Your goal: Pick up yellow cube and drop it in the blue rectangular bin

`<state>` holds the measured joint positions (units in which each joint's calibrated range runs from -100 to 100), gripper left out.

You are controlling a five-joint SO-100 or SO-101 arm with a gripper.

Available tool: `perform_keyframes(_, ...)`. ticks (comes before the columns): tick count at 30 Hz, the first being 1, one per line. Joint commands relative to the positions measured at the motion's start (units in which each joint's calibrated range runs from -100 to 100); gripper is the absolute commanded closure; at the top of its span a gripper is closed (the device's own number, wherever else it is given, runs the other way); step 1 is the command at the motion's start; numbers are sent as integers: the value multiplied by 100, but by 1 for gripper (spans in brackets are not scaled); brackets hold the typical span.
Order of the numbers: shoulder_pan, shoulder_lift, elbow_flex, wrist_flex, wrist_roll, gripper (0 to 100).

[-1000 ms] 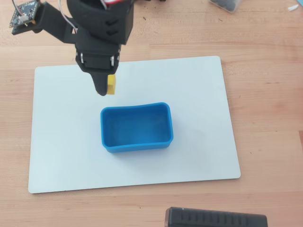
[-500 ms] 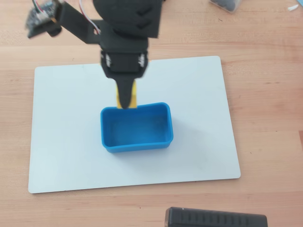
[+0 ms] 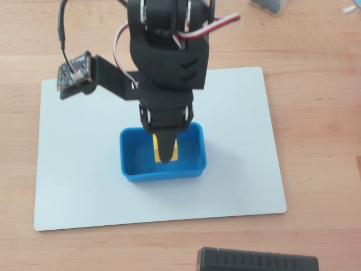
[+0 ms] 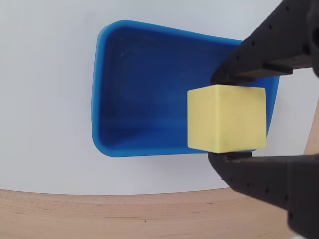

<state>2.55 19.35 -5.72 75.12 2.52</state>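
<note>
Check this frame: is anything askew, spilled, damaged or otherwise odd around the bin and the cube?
Nothing stands out. The gripper holds the yellow cube squarely between its fingers above the blue rectangular bin, which sits upright, empty and intact on the white mat.

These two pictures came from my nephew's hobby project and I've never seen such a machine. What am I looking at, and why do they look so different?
It is a small black robot arm on a wooden table, seen by two cameras at one moment. The overhead view looks straight down on the arm. The wrist view comes from a camera riding on the arm, so it looks along the arm's two-fingered tool.

A white mat lies on the table, and a blue rectangular bin sits on it. The tool is shut on a yellow cube, with one finger above it and one below in the wrist view. The cube is over the bin, ready to be dropped in.
</note>
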Motion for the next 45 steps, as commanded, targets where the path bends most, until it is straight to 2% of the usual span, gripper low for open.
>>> perform_keyframes(1,-23,85,-601,-353,-73,96)
perform_keyframes(6,-6,169,-601,-394,-73,95)
perform_keyframes(10,2,169,-601,-336,-83,83)
perform_keyframes(12,20,132,-601,-287,-93,82)
perform_keyframes(19,28,-491,-365,-47,-147,82)
perform_keyframes(22,88,-1113,-83,126,-186,89)
perform_keyframes(30,466,-3380,1817,68,-195,100)
perform_keyframes(45,346,-7337,6517,-1162,-161,100)
